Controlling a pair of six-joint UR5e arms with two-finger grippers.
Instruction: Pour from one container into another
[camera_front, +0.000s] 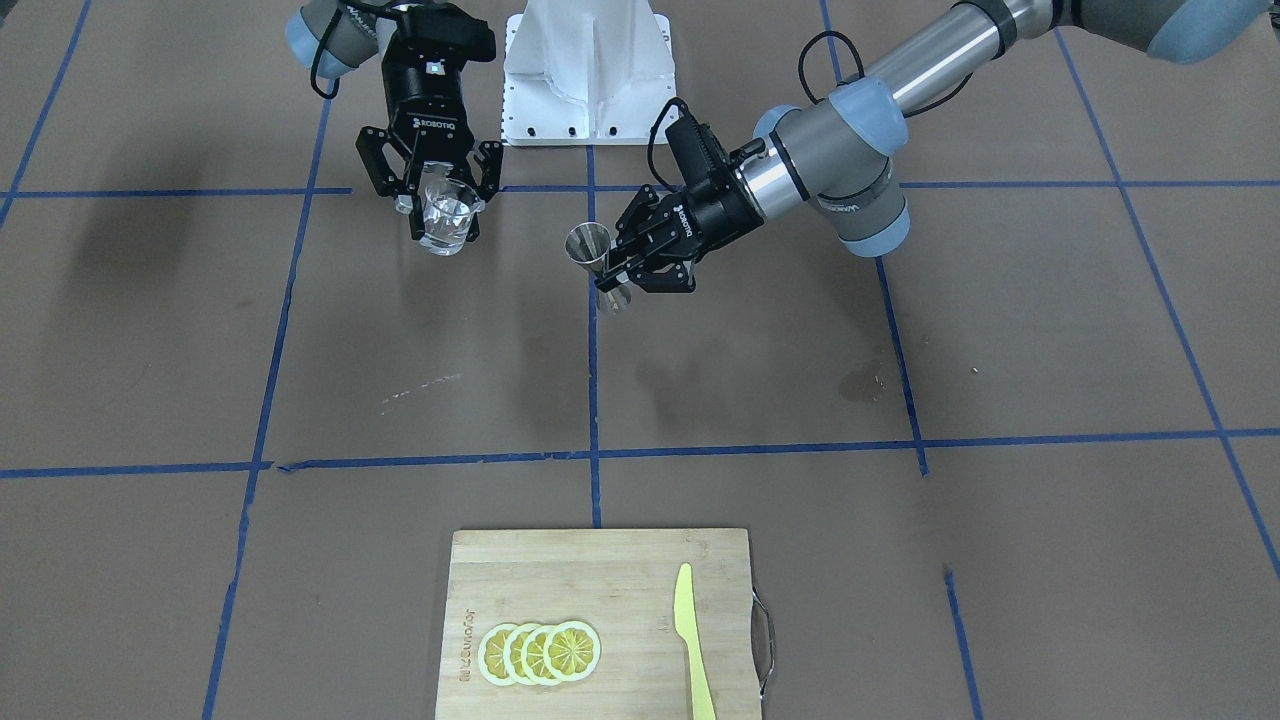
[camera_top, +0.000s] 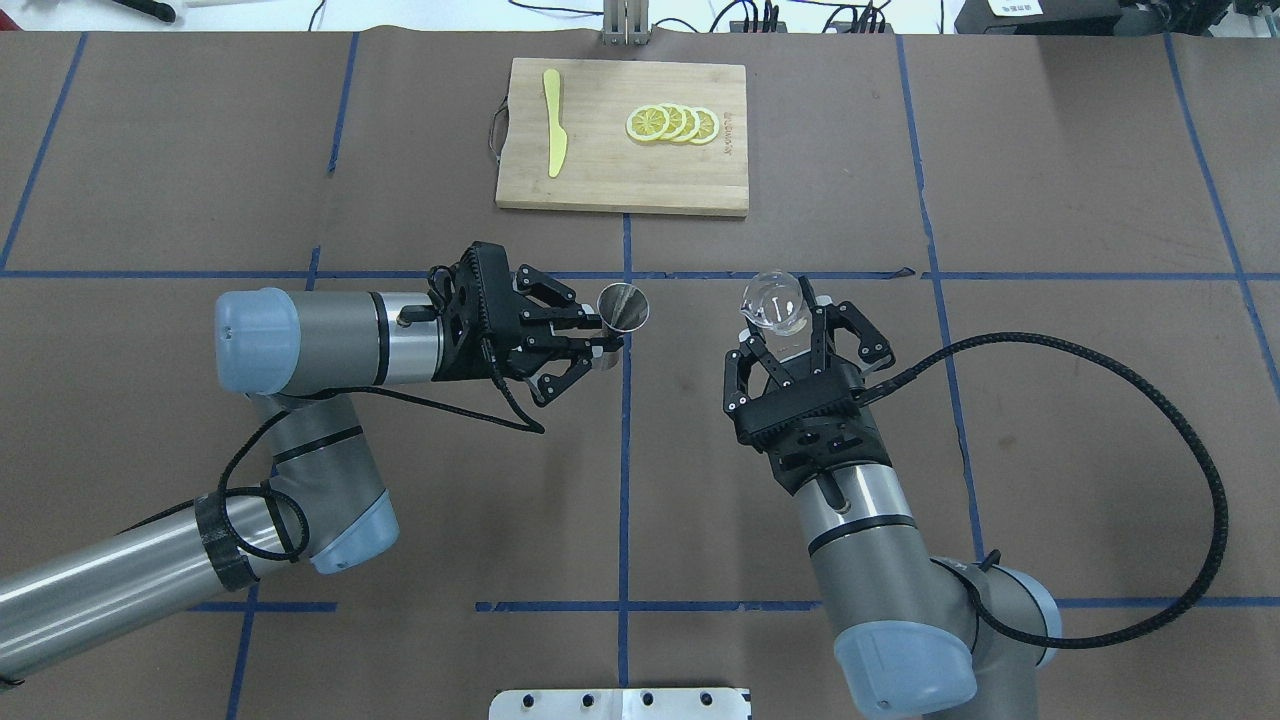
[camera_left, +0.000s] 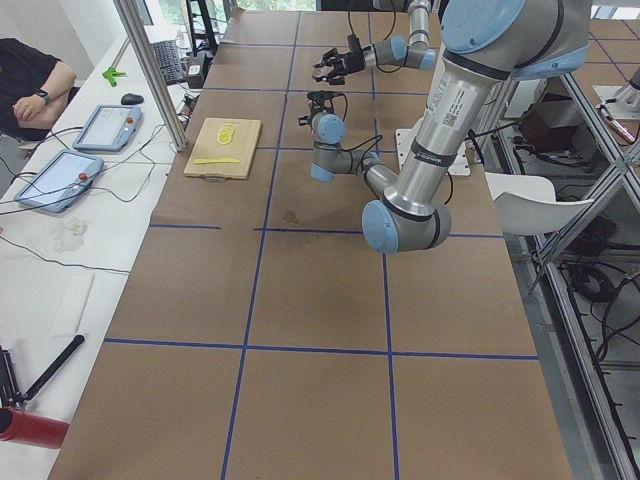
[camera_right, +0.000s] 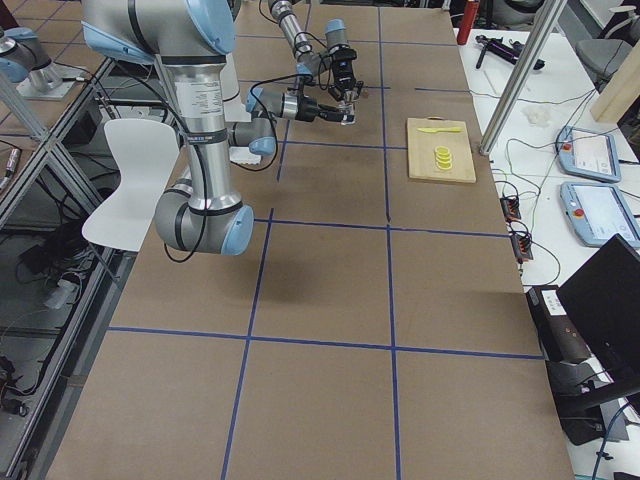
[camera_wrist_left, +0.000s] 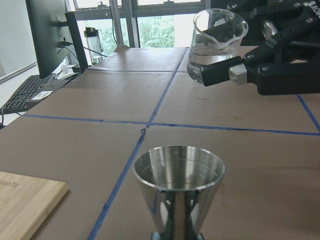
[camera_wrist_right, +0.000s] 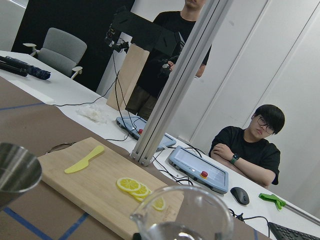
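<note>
My right gripper (camera_top: 786, 322) is shut on the clear glass cup (camera_top: 772, 302), which hangs above the table about upright with some clear liquid in it. In the front view the same cup (camera_front: 443, 225) sits between that gripper's (camera_front: 445, 205) fingers. My left gripper (camera_top: 604, 337) is shut on the waist of the steel jigger (camera_top: 624, 306), holding it upright with its open cone up. A gap of table separates jigger (camera_front: 588, 246) and cup. The left wrist view shows the jigger (camera_wrist_left: 180, 190) close below and the cup (camera_wrist_left: 217, 42) beyond it, higher.
A wooden cutting board (camera_top: 620, 180) lies at the far side with lemon slices (camera_top: 672, 124) and a yellow knife (camera_top: 553, 135). The robot's white base plate (camera_front: 590, 80) is between the arms. A seated person (camera_wrist_right: 250, 145) and a standing one (camera_wrist_right: 165, 60) are past the table's far edge.
</note>
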